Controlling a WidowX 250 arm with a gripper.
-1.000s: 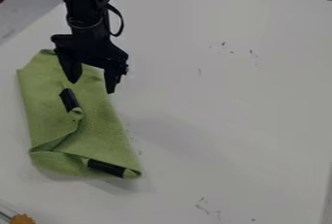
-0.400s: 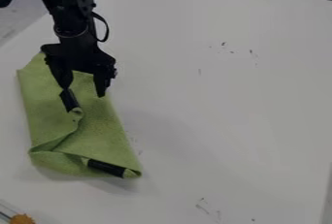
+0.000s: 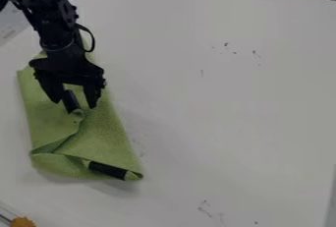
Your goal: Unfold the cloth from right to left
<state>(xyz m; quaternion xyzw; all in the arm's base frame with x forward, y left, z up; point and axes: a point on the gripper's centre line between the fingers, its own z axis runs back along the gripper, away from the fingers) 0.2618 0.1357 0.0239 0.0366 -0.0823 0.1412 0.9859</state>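
The gripper (image 3: 74, 104) hangs over the upper part of the green cloth (image 3: 101, 132), its two fingers spread wide. Between them, nearer the left finger, shows a black clip-like piece (image 3: 70, 101) on the cloth. The cloth lies folded at the left of the table, long from top to bottom, with a crease and a turned-over flap near its lower end. A second black piece (image 3: 107, 170) sits at its bottom right edge. Whether the fingertips touch the cloth, I cannot tell.
The white table (image 3: 230, 113) stretches off to the right, with small dark marks on its surface. An orange object (image 3: 22, 222) lies at the bottom left corner. The table's far edge runs along the top right.
The gripper has moved down and to the left across the cloth, with its fingers still apart. The cloth and its black pieces have kept their places.
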